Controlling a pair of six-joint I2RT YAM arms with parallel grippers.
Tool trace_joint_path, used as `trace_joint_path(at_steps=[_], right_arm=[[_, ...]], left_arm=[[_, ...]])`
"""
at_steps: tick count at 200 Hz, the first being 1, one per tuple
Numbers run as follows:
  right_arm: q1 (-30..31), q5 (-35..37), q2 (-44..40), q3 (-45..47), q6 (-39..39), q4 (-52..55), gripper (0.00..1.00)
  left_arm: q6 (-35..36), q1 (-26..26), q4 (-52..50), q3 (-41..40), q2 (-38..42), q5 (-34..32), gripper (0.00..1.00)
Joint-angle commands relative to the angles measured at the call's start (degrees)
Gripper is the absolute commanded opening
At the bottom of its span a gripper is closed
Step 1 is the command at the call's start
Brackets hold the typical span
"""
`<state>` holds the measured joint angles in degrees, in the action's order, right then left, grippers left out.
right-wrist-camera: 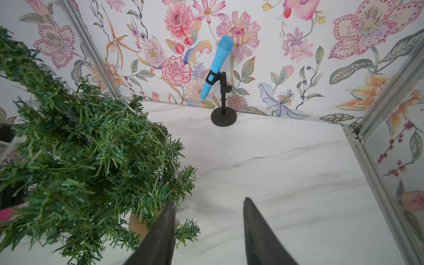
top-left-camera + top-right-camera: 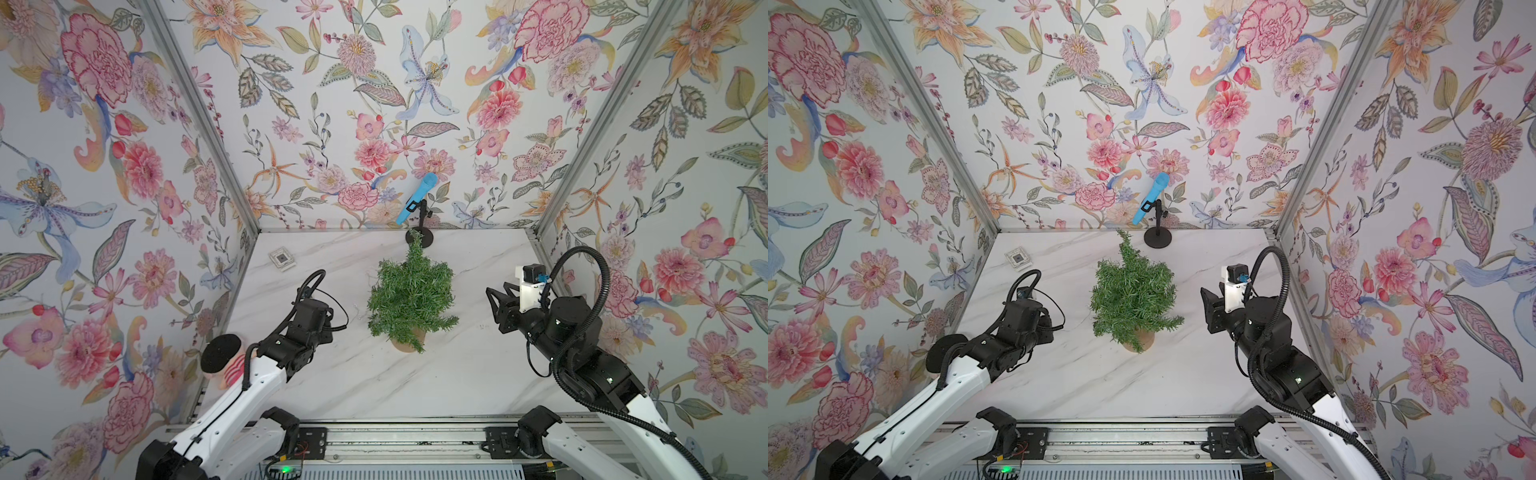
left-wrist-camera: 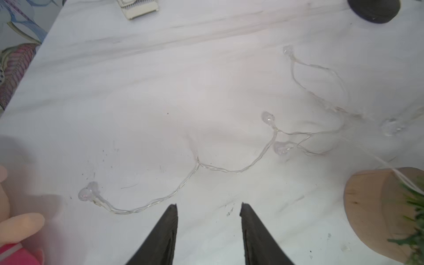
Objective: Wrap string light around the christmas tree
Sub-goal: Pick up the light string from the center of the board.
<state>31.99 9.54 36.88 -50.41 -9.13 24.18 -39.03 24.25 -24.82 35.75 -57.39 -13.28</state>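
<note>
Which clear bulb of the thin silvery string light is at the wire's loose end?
The bulb nearest the pink toy: the string light ends there; the others sit farther along it.

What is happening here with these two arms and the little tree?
A small christmas tree stands on the table. The string light lies mostly loose beside it, one strand reaching its branches. The left pincer hovers open over the string light; the right pincer is open near the tree. Neither holds anything.

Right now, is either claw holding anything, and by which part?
Nothing is held: left claw and right claw are both open and empty; the string light lies untouched.
</note>
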Motion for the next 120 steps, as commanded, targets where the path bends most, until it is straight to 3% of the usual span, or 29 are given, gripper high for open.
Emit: trace_joint_path(at_steps=[1, 52, 79, 120], right_arm=[[-0.2, -0.2, -2.1, 3.4, -4.0, -0.8, 0.46], [-0.3, -2.5, -4.1, 8.6, -5.9, -0.8, 0.46], [-0.3, -4.8, -5.8, 10.7, -5.8, -0.9, 0.46], [-0.3, -7.2, -8.8, 12.0, -5.0, -0.8, 0.45]], left_arm=[[-4.1, -3.6, 9.5, -2.5, -4.3, 0.9, 0.48], [-2.8, -8.5, 20.3, -0.4, -15.9, 3.3, 0.48], [-2.4, -8.8, 21.0, 1.9, -22.0, 4.2, 0.34], [-2.5, -8.9, 23.6, 0.9, -27.6, 0.8, 0.28]])
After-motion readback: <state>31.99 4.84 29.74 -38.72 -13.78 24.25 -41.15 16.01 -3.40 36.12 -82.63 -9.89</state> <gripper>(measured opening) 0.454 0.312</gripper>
